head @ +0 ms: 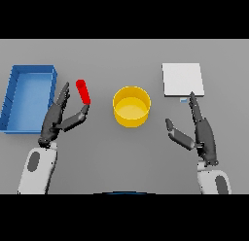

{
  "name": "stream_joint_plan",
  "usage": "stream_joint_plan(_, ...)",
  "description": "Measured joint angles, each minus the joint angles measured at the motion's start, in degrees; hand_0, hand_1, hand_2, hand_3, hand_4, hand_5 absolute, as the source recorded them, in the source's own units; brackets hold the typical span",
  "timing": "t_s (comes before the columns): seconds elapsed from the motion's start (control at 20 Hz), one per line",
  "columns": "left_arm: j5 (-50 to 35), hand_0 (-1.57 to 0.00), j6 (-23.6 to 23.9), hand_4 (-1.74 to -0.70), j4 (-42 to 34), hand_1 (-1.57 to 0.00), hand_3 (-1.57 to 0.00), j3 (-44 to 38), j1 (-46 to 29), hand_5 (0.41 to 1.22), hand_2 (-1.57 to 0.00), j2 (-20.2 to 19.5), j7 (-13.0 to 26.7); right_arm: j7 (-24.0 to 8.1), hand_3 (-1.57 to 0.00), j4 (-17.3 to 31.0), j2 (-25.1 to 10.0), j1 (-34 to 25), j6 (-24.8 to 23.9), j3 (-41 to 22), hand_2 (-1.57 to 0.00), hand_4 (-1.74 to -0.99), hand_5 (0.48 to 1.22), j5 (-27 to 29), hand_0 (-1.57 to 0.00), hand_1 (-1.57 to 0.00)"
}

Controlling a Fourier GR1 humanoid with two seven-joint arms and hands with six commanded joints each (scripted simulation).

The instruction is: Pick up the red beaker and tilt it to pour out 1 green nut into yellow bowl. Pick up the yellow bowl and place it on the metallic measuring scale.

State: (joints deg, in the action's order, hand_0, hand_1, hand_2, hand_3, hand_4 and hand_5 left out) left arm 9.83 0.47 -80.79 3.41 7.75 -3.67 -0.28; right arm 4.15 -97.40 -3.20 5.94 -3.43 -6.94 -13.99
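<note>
Grey worktop: your left hand, fingers apart, flanks the slim red plastic beaker left of centre; likely light, slippery, so grip mid-body.

The red beaker is too small to show any nut inside it.

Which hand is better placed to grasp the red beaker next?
Left. The left hand sits beside the red beaker, thumb just below it; the right hand is beyond the yellow bowl.
</note>
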Motion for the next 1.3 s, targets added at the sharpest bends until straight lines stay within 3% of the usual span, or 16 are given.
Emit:
stream_joint_plan(0.15, 0.17, 0.0, 0.23, -1.26, 6.18, 0.0, 0.0, -0.86, 4.07, 0.668, 0.0, 0.54, -1.73, 2.03, 0.0, -0.12, 0.12, 0.81, -0.23, -0.48, 0.0, -1.278, 0.634, -0.68, 0.0, 0.0)
stream_joint_plan(0.45, 0.37, 0.0, 1.29, -1.29, 16.31, 0.0, 0.0, -3.17, 12.0, 0.688, 0.0, 0.71, -4.09, 0.94, 0.0, -0.22, 0.39, 0.77, -0.67, -0.18, 0.0, -1.267, 0.64, -0.57, 0.0, 0.0)
stream_joint_plan(0.9, 0.6, 0.0, 1.45, -1.3, 24.03, 0.0, 0.0, -4.56, 19.02, 0.686, 0.0, 0.78, -4.49, 0.46, 0.0, -0.57, 0.67, 0.91, -0.18, -0.29, 0.0, -1.268, 0.639, 0.06, 0.0, 0.0)
stream_joint_plan(1.15, -0.31, 0.0, 1.41, -1.35, 29.08, 0.0, 0.0, -5.89, 21.29, 0.704, 0.0, 1.97, -8.76, -0.14, 0.0, -0.28, 0.52, 0.36, -0.68, -0.25, 0.0, -1.261, 0.641, -0.67, 0.0, 0.0)
stream_joint_plan(1.2, -0.58, 0.0, 2.02, -1.38, 29.78, -0.03, -0.03, -6.39, 22.18, 0.724, -0.07, 2.4, -8.62, 0.25, 0.0, -0.28, 0.24, 0.61, -0.49, -0.28, 0.0, -1.259, 0.642, -0.75, 0.0, 0.0)
stream_joint_plan(1.3, -2.03, -0.29, 2.65, -1.45, 30.93, -0.33, -0.29, -8.08, 22.98, 0.783, -0.36, 2.83, -9.98, 0.15, 0.0, 0.18, 0.24, -0.08, -0.76, 0.26, 0.0, -1.258, 0.644, -0.35, 0.0, 0.0)
